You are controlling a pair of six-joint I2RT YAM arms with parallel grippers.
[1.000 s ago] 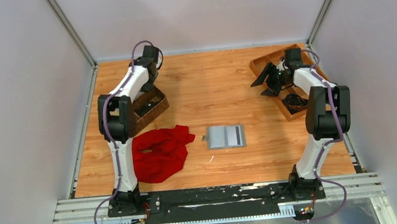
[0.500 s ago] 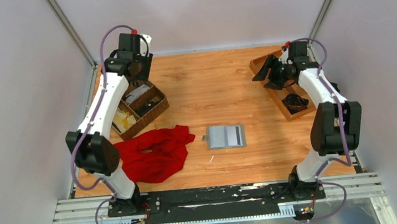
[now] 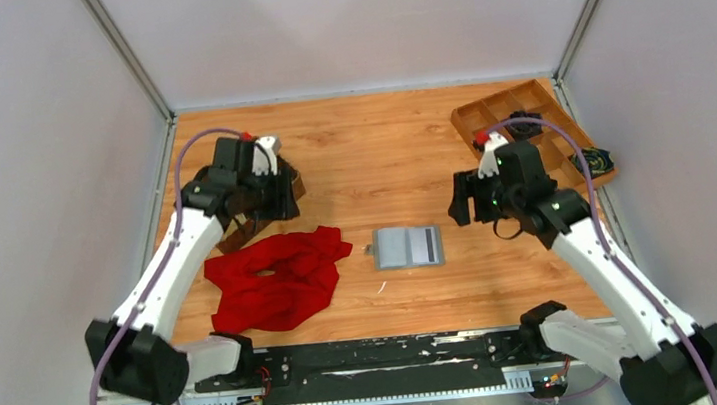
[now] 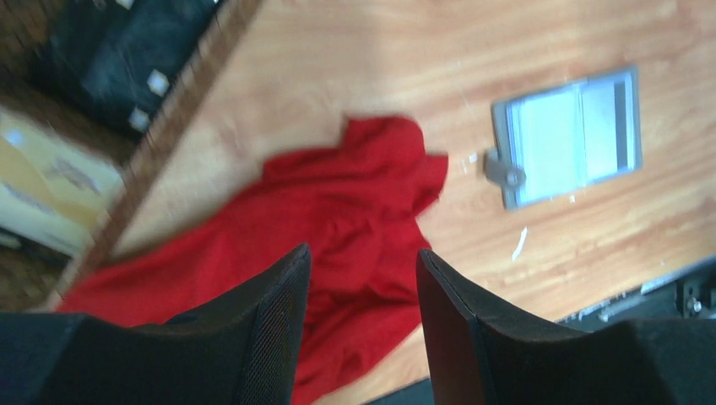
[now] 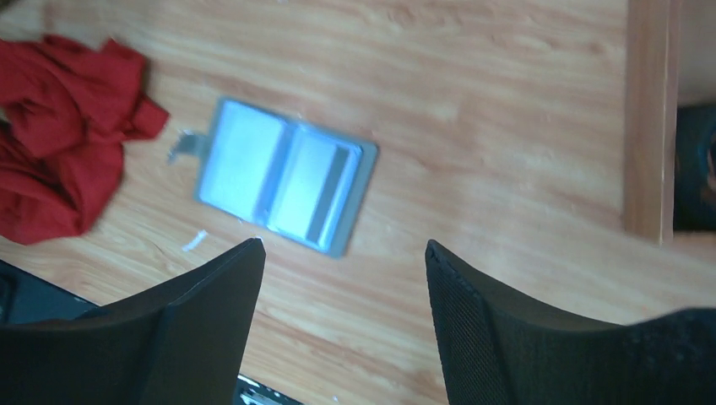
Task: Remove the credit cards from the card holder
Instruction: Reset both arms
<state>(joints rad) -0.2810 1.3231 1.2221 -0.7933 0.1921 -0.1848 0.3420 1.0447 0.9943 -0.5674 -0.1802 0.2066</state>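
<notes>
Now we see both arms swung in from back corners: left claw (image 4: 363, 257) off basket (image 4: 127, 76), hanging above red cloth (image 3: 277, 281); right claw (image 5: 342, 245) off wooden tray (image 3: 526, 109), just right of card holder (image 3: 408, 246). Both claws spread, nothing pinched. We judge: approach only, no card out yet. Card holder lies open, flat, mid-surface (image 3: 379, 150), well apart from both claws; grey, tab on left side, dark stripe on right half. Credit cards themselves we can't make out.

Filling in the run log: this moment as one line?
card holder open flat, untouched | left gripper open, empty | right gripper open, empty
</notes>
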